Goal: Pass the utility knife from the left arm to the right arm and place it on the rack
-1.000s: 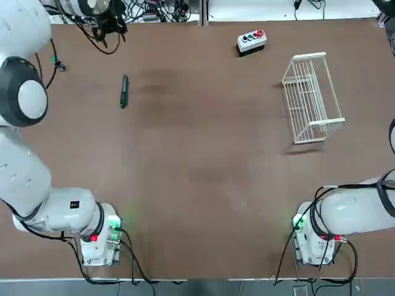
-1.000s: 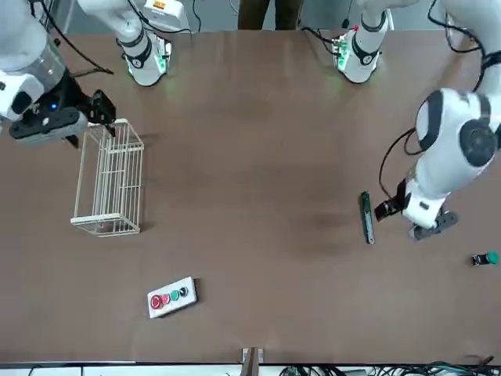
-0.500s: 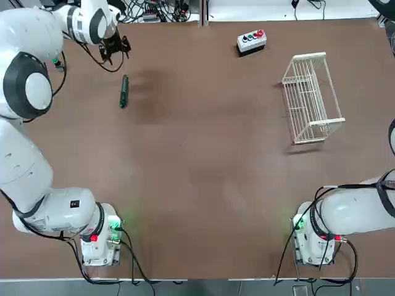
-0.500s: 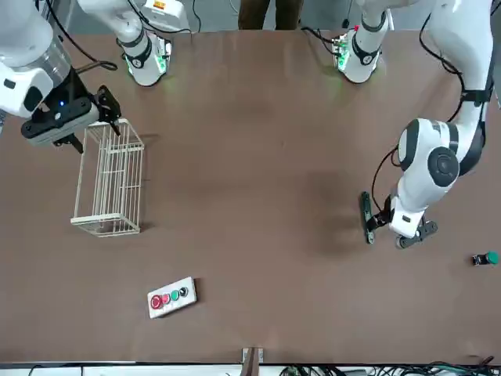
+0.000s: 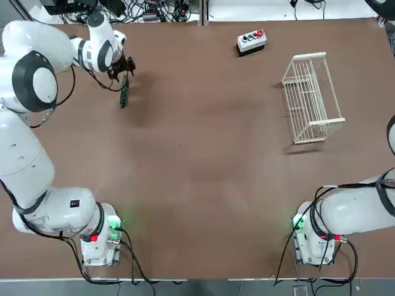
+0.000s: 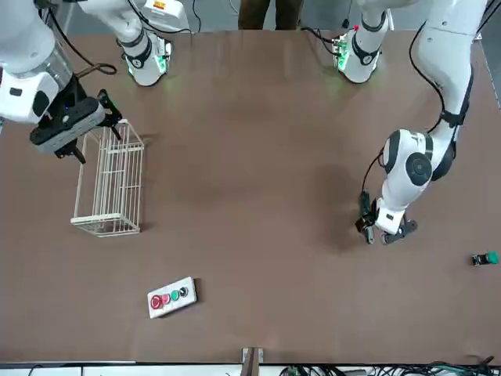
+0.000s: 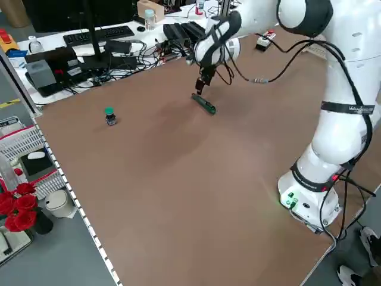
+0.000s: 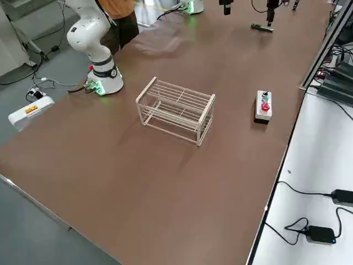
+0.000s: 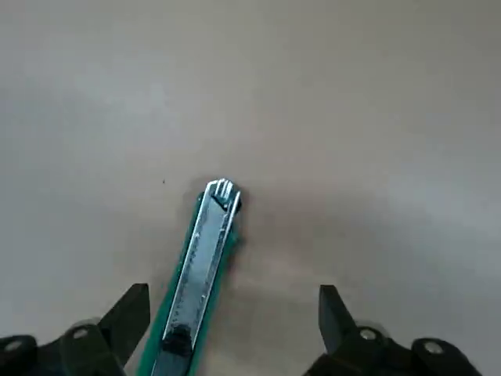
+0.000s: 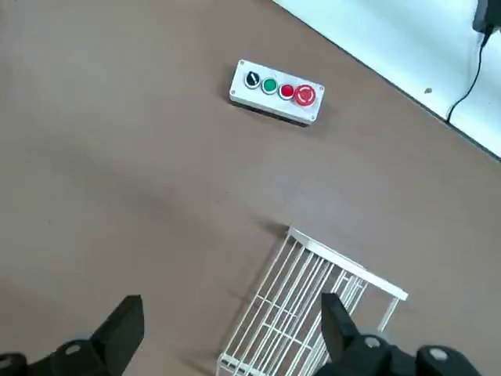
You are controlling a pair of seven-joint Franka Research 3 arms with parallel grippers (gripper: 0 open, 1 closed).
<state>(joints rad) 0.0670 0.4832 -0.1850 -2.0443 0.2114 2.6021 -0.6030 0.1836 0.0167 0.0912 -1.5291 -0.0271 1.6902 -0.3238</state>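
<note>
The utility knife (image 5: 124, 94), a slim green and black tool with a silver slider, lies flat on the brown table at the far left. My left gripper (image 9: 231, 304) is open and low over its far end. In the left wrist view the utility knife (image 9: 200, 270) lies between the two fingers, closer to one finger (image 9: 129, 313) and untouched. From the front, the left gripper (image 6: 381, 228) stands right beside the utility knife (image 6: 365, 215). The white wire rack (image 5: 311, 98) stands at the far right. My right gripper (image 10: 231, 325) hovers open and empty above the rack's (image 6: 109, 184) near end.
A grey button box (image 5: 251, 41) sits at the far edge of the table, left of the rack. A small green-capped knob (image 6: 485, 258) stands out beyond the knife near the left edge. Cables and desk gear lie past the table's far side.
The left gripper has swung in from the far corner and come down over the knife's far end. The right gripper has drifted slightly above the rack.
</note>
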